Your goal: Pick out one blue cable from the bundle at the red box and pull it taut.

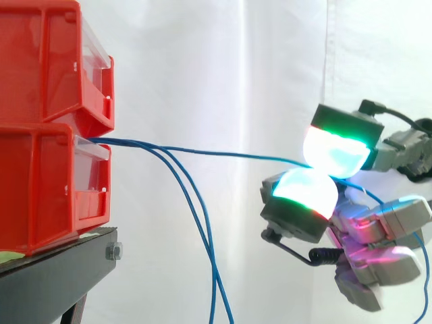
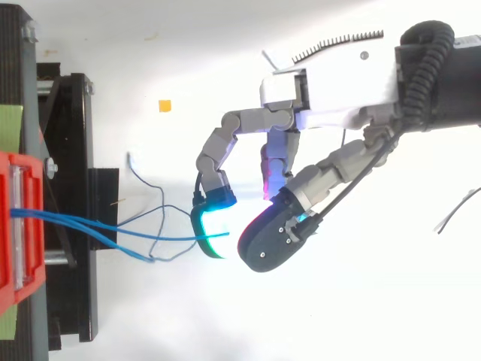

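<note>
Closest to me is the hand (image 1: pixel 378 229), reaching in from the right with its fingers curled. Two glowing pads (image 1: pixel 334 152) are pressed face to face, one above the other in the side view, both white with green and a touch of red at the edges. They pinch the blue cable (image 1: pixel 229 154) right at the seam where they meet. From above, a curled finger's cyan-green tip sits on the cable, with the dark back of the thumb just beside it.

From that pinch the cable runs leftward, nearly level and almost straight with a slight sag, well clear of anything below it. Under it, two loose blue cables (image 1: pixel 212 270) leave the same spot and droop in a long curve down past the bottom of the side view.

All of them come out of the top front edge of the lower red bin (image 1: pixel 40 182), which carries a second red bin (image 1: pixel 40 61) and sits on the black stand (image 1: pixel 61 270). Behind everything hangs the white curtain (image 1: pixel 223 67).
</note>
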Motion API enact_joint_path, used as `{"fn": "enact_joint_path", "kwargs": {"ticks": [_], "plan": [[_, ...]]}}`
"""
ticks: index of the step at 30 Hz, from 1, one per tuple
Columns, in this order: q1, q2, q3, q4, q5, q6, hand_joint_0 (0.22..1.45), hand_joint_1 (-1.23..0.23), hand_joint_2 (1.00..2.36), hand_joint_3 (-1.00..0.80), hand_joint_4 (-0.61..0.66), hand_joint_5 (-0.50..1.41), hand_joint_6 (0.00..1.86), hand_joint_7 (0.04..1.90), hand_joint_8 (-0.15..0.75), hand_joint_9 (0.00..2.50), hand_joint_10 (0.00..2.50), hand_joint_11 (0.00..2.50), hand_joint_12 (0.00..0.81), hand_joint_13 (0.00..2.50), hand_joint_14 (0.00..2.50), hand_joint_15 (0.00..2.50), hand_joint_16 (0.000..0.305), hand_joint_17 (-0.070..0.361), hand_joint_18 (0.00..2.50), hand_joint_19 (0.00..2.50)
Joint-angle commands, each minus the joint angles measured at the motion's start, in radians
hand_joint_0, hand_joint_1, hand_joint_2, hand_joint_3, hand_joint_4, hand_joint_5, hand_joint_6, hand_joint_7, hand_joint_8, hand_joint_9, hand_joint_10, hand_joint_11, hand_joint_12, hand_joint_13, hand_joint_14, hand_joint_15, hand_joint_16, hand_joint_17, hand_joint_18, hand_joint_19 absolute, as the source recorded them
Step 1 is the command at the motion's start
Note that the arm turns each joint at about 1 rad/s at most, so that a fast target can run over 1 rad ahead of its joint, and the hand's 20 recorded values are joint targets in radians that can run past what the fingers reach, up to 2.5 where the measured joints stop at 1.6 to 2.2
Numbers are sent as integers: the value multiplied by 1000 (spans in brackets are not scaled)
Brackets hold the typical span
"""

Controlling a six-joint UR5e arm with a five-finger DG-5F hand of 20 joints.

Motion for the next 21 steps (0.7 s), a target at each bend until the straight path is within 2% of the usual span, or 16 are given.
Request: {"fn": "enact_joint_path", "kwargs": {"ticks": [1, 5, 11, 18, 21], "plan": [[3, 0, -38, 96, 2, -1, 810, -757, 1010, -369, -317, -167, 1008, 992, 212, 1472, 20, 1188, 317, 1265, 25, 912, 47, 105, 805, 797], [3, -1, -54, 155, 4, 3, 810, -758, 1010, -369, -313, -166, 1007, 994, 212, 1470, 20, 1185, 320, 1261, 24, 894, 47, 105, 804, 797], [3, -1, -52, 169, 1, -2, 809, -758, 1010, -368, -311, -166, 1007, 993, 208, 1471, 20, 1180, 320, 1252, 25, 881, 47, 105, 809, 794], [6, 0, -52, 234, 2, -8, 809, -760, 1010, -365, -311, -165, 1007, 999, 210, 1466, 21, 1181, 320, 1249, 26, 879, 47, 105, 806, 797], [6, 0, -54, 238, 2, -10, 809, -761, 1010, -363, -313, -165, 1007, 993, 212, 1467, 21, 1174, 321, 1248, 25, 883, 47, 105, 807, 793]]}}
